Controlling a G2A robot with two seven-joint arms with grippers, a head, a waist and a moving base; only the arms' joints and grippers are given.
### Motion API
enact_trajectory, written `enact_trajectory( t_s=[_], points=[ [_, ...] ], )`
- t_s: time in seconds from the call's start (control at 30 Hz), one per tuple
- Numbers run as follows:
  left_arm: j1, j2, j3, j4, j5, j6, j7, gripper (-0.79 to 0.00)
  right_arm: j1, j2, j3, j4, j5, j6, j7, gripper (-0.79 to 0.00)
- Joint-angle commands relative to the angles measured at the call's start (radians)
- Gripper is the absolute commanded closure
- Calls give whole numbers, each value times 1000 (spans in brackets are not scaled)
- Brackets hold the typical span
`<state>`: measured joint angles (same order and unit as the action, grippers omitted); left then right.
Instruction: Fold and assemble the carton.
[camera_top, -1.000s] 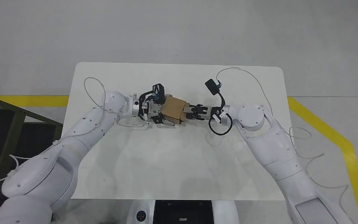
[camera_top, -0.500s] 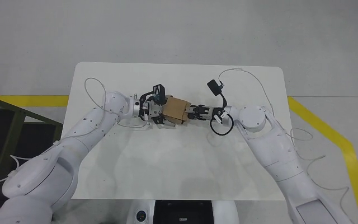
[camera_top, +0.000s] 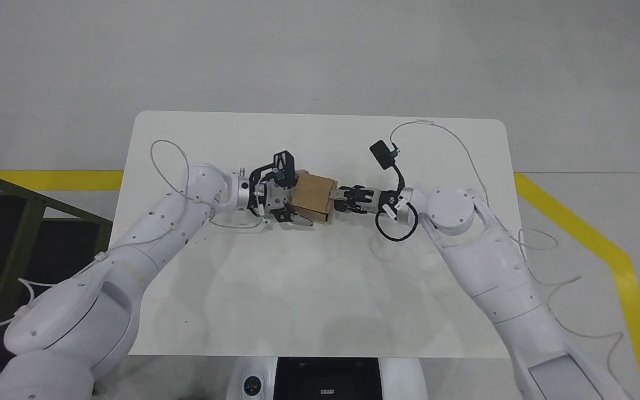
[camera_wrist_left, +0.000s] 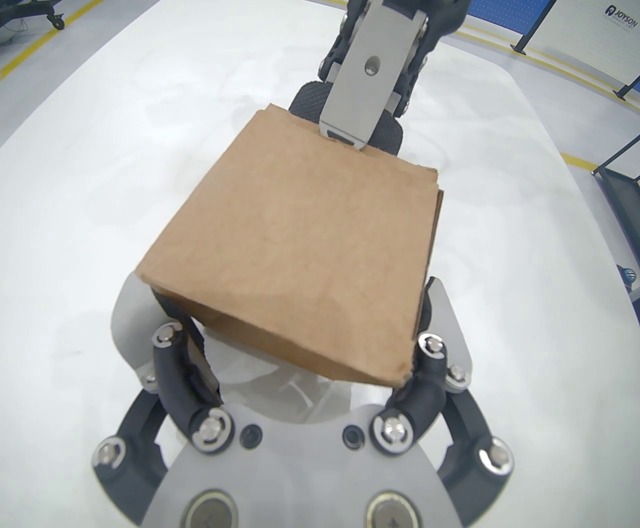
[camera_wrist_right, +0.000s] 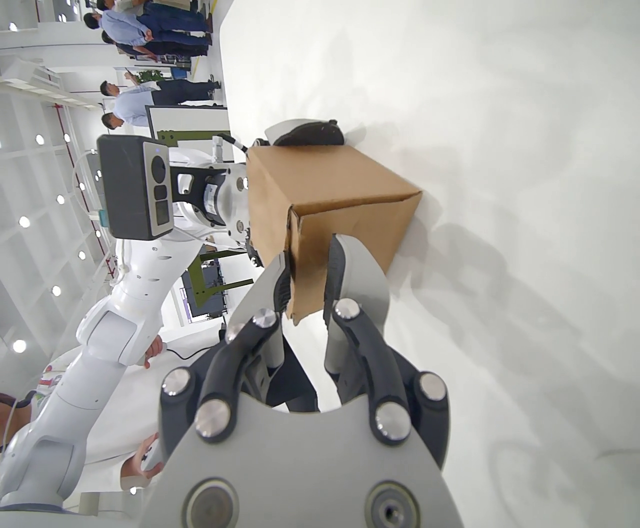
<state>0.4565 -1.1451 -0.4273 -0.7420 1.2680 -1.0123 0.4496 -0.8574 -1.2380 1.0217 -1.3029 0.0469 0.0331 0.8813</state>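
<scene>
- Little has shifted since the earlier top frames; carton (camera_top: 316, 192) is held above mid-table (camera_top: 300, 300), left gripper (camera_top: 285, 200) at its left end, right gripper (camera_top: 343, 198) at its right
- Left wrist view: left gripper's fingers spread wide, clasping the carton's two sides
- Right wrist view: right gripper nearly closed, around the carton's edge panel

Light: bright and even all over the white table (camera_top: 320, 300).
Shadow: soft, grey, on the table just beside the box (camera_wrist_right: 325, 185).
Lamps: small round ceiling lights (camera_wrist_right: 24, 221) far behind the box.
Edges: table rim looks bent.
</scene>
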Motion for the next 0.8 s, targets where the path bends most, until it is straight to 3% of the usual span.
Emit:
enact_trajectory(
  t_s=[0.0, 0.13, 0.27, 0.37, 0.77],
  points=[
    [1, 0, -1, 0, -1, 0, -1, -785, -11, 3, 12, -6, 5, -7, 2, -194],
    [2, 1, -2, -2, -1, 0, -4, -785, -39, 10, 35, -28, 22, -16, 3, -179],
    [2, 1, -1, -5, 1, 0, -8, -785, -65, 13, 52, -45, 51, -25, -4, -108],
    [2, 0, 1, -7, -1, 0, -11, -785, -76, 16, 59, -50, 43, -25, -7, 0],
    [-5, -3, 9, -7, -11, 0, -19, -785, -35, 4, 6, -26, 32, -4, 0, 0]
  ],
)
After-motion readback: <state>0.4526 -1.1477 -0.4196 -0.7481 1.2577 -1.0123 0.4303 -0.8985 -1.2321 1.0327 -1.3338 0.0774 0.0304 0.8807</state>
